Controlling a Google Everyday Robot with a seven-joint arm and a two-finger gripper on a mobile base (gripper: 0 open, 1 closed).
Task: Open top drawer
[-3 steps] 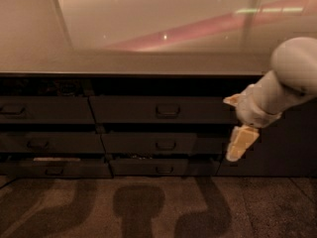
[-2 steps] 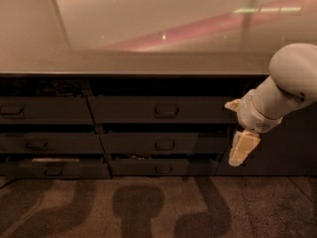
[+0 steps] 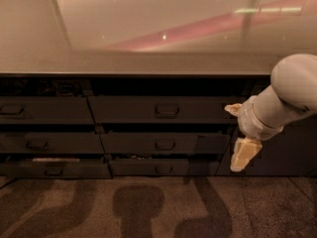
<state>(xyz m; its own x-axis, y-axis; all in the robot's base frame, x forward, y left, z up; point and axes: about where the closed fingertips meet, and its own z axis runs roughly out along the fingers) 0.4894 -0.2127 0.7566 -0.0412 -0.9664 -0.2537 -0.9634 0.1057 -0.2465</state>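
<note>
The top drawer point(image 3: 148, 110) spans the middle of the frame, just under the countertop point(image 3: 148, 63). The gripper point(image 3: 243, 151) hangs at right, below the drawer's right end; the gripper is wide open.

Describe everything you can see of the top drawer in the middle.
The top drawer is a wide, dark grey, flat-fronted drawer directly under the countertop, with one small protruding bar handle at its centre. A dark gap runs above its front. The gripper hangs by its right end, away from the handle; contact cannot be told.
</note>
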